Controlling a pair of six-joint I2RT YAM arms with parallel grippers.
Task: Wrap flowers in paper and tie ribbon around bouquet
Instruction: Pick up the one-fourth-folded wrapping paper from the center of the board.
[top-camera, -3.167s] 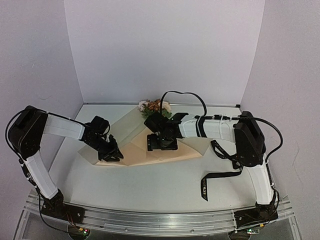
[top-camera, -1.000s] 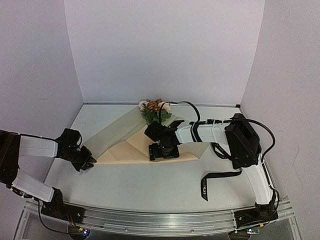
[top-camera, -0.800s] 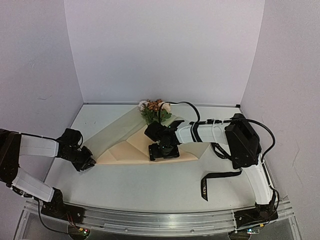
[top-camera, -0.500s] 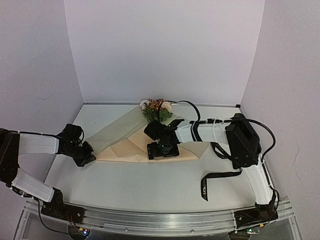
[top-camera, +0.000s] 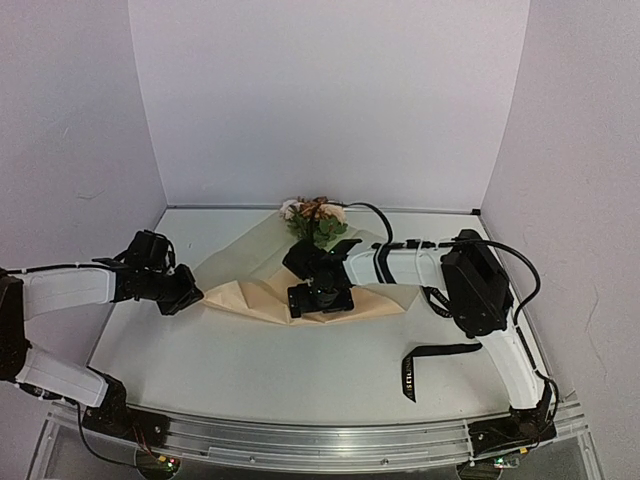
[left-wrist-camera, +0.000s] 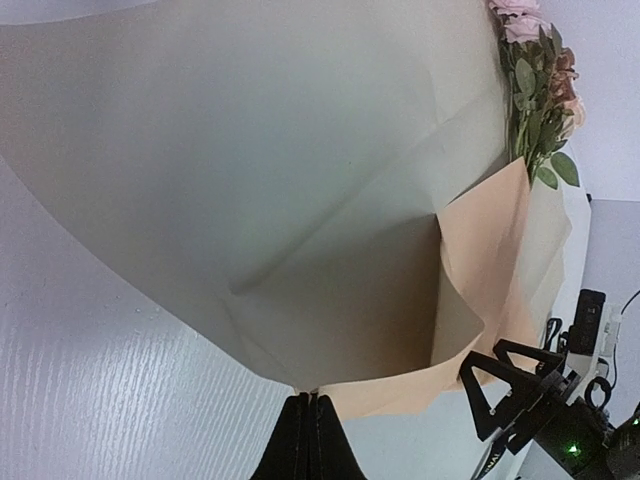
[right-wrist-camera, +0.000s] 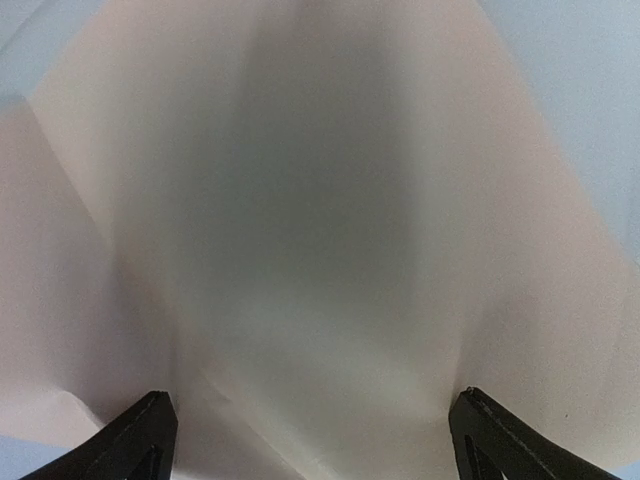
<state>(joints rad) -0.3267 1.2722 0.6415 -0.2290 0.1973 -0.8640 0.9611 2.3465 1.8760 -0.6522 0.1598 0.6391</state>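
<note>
Right now the only thing being held is the large tan, peach-coloured kraft paper sheet (top-camera: 245, 296). It lies half-folded in the middle of the white surface (top-camera: 280, 370), with a greyish flap turned up on its left side. At its far end sits the small bunch of flowers (top-camera: 315, 215): green leaves with cream, orange-brown and pale pink blooms. The blooms poke out past the far edge, and the stems run under the fold where you can't see them. In the left wrist view the paper (left-wrist-camera: 250, 200) fills the frame, with the flowers (left-wrist-camera: 535, 90) at top right.

The long narrow black fabric ribbon (top-camera: 440, 351) with light lettering lies loose on the surface at near right, well apart from the paper.

The left arm (top-camera: 70, 285) reaches in low from the left with its forearm about level. The left tool (top-camera: 190, 297) is at the paper's left corner. In the wrist view the left tool (left-wrist-camera: 308, 440) has its jaws pinched together on the sheet's edge, so it is gripping the paper. The flap arches up over the surface (left-wrist-camera: 80, 380).

The right arm (top-camera: 400, 262) has its forearm stretched left across the paper and its wrist bent down. The right tool (top-camera: 320, 298) points down at the middle of the sheet, just on the near side of the flowers. In the wrist view the right tool (right-wrist-camera: 314, 395) has its jaws spread wide, one finger on either side of a raised hump of paper (right-wrist-camera: 320, 200), with nothing clamped. That view is blurred, so you can't tell whether the fingertips touch the sheet.
</note>
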